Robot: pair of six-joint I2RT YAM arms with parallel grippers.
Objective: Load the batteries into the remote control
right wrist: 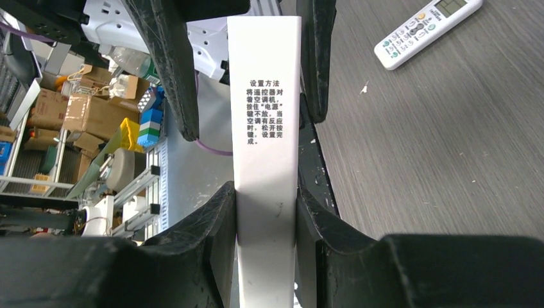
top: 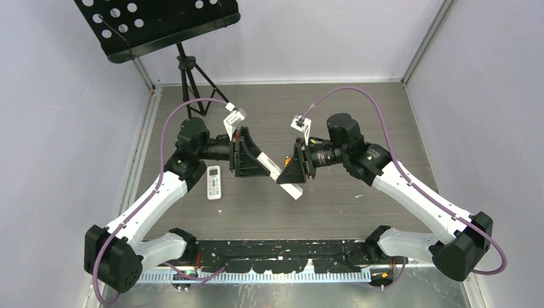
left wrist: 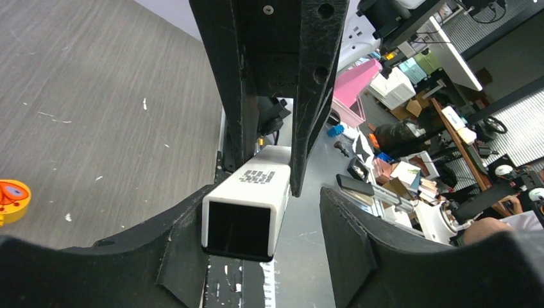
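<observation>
The grey wood-grain table fills the walled cell. A black music stand is at its far left corner. Both arms reach in over the middle of the table and meet nose to nose.

The left gripper has its jaws spread around one end of a long white box. One finger lies against the box's side and the other stands clear of it. The end of the box facing the left wrist camera is open and dark inside.

The right gripper pinches the box between both fingers, holding it off the table at a slant. The box face toward the right wrist camera carries a block of printed text.

The remote lies flat on the table, buttons up, just beside the left arm and apart from the box. A small orange toy sits on the table at the left edge of the left wrist view. No batteries can be made out.
</observation>
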